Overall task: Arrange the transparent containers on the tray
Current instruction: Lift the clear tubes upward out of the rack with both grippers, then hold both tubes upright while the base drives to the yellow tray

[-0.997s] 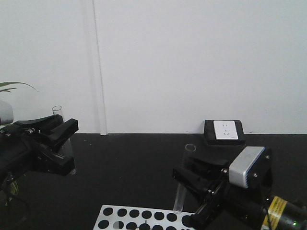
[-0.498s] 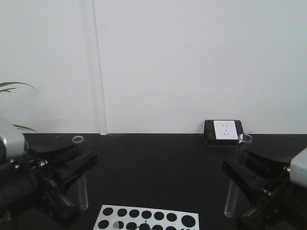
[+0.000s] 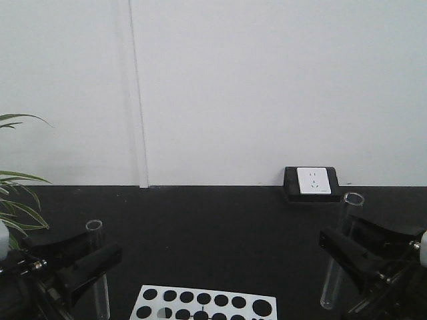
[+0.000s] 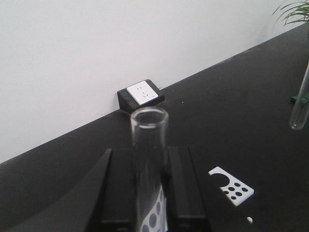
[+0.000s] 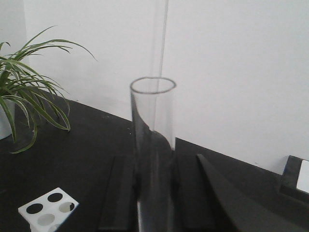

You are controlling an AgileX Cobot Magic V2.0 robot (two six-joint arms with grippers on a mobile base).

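Two transparent containers, slim clear glass tubes, are each held upright in a gripper. In the front view my left gripper [image 3: 93,263] is shut on one tube [image 3: 101,293] at the lower left. My right gripper [image 3: 343,250] is shut on the other tube [image 3: 347,220] at the lower right. The left wrist view has its tube [image 4: 149,145] pinched between the black fingers [image 4: 120,188], with the other tube [image 4: 299,108] far right. In the right wrist view the tube [image 5: 153,140] stands between the fingers [image 5: 188,193]. The tray is the white rack with round holes.
A white rack with round holes [image 3: 203,303] lies on the black table between the arms, also seen as the rack [image 4: 231,186] and the rack [image 5: 48,212]. A power outlet box [image 3: 310,181] sits against the wall. A green plant [image 3: 17,207] stands at the far left.
My left gripper has come down lower with its tube. My right gripper has carried its tube from above the rack out to the right.
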